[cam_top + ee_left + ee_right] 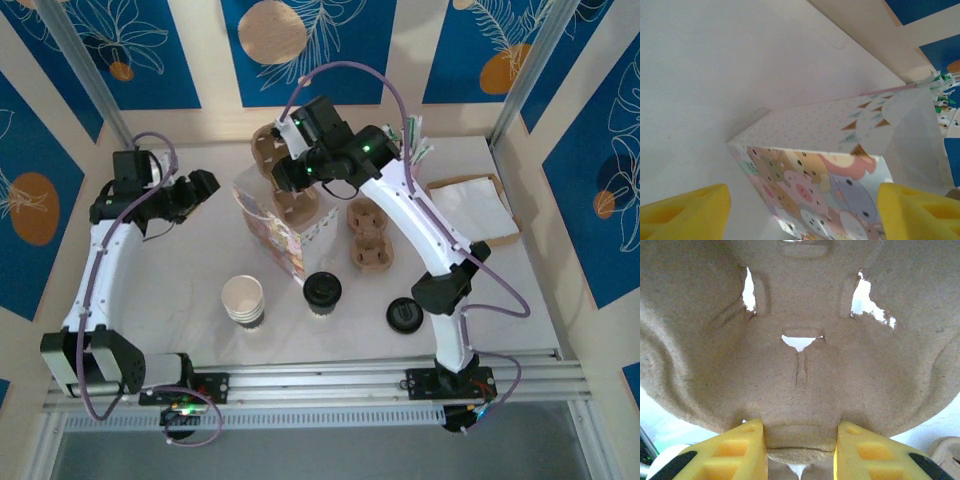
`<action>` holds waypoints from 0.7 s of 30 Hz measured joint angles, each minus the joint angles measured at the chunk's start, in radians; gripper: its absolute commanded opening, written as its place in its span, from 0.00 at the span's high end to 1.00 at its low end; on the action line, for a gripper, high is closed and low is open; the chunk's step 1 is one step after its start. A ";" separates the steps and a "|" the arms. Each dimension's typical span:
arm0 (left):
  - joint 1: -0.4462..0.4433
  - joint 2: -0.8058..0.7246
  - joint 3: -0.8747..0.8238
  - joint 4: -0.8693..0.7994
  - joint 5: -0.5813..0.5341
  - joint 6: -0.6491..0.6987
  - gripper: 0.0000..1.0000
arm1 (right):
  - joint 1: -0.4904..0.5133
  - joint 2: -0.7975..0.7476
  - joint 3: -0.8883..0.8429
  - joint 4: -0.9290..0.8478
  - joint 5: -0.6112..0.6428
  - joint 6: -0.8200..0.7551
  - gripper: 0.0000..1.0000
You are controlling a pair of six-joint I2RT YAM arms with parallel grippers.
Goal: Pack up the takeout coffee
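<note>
yellow foam fingers (747,450) of the right gripper (800,442) sit nearest the wrist lens, clenched on a tab at the rim of the carrier (800,340). it is a moulded brown pulp tray, rough and fibrous, with ragged slits that let light through.

in the top view the white table (170,300) is smooth and matt. the right gripper (285,172) holds the carrier (292,200) toward 12 o'clock of the table's middle, just above the bag (268,225). the bag is a boxy paper one printed with pastel cartoon animals, and has a translucent upper part. the left gripper (205,187) is at 9 o'clock of the bag, close beside it. in its wrist view the left gripper (802,210) is released, its fingers (685,210) spread wide with nothing between them and the bag (810,145) ahead.

a spare carrier (368,238) of the same pulp lies flat at 3 o'clock of the bag. a white napkin (470,205) rests on a brown sheet further toward 3 o'clock. stacked cream cups (243,300) stand at 7 o'clock of the bag.

the coffee (322,293), a small cup under a round black cap, stands upright at the table's 6 o'clock side. it is at 5 o'clock of the right gripper and 4 o'clock of the left gripper, well apart from both. a loose lid (404,316), black and round, lies at 4 o'clock of the coffee.
</note>
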 measured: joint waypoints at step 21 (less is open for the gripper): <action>-0.039 0.095 -0.045 0.115 0.040 -0.026 0.25 | 0.026 0.002 0.073 -0.063 0.089 -0.024 0.67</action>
